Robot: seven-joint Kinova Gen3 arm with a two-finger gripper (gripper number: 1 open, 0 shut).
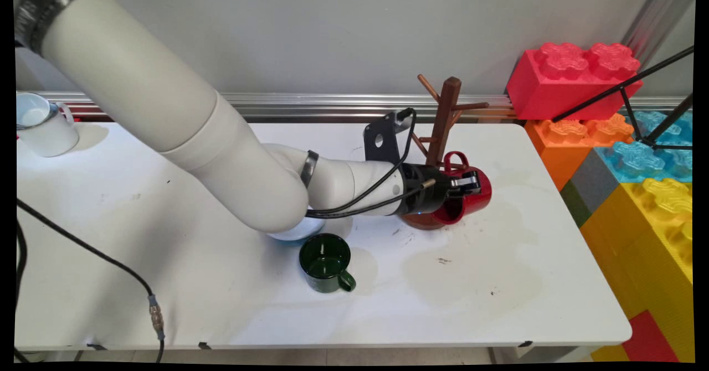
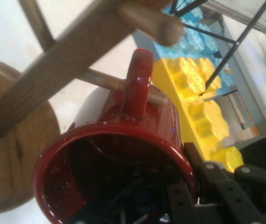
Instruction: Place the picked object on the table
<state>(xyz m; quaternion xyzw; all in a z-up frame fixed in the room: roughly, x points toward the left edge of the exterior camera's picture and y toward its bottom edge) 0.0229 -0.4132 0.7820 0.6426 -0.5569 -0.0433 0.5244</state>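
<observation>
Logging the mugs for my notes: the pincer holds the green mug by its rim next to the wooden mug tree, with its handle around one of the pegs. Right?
Not quite: the pincer holds the red mug, not the green one. The green mug stands untouched nearer the table's front, as the main view shows. The rest holds: rim grip, beside the wooden mug tree, handle around a peg.

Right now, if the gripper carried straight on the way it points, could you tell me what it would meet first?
The gripper, shut on the red mug's rim, points towards the table's right end. Probably a low peg of the wooden mug tree, already at the mug's handle; depth is unclear.
</observation>
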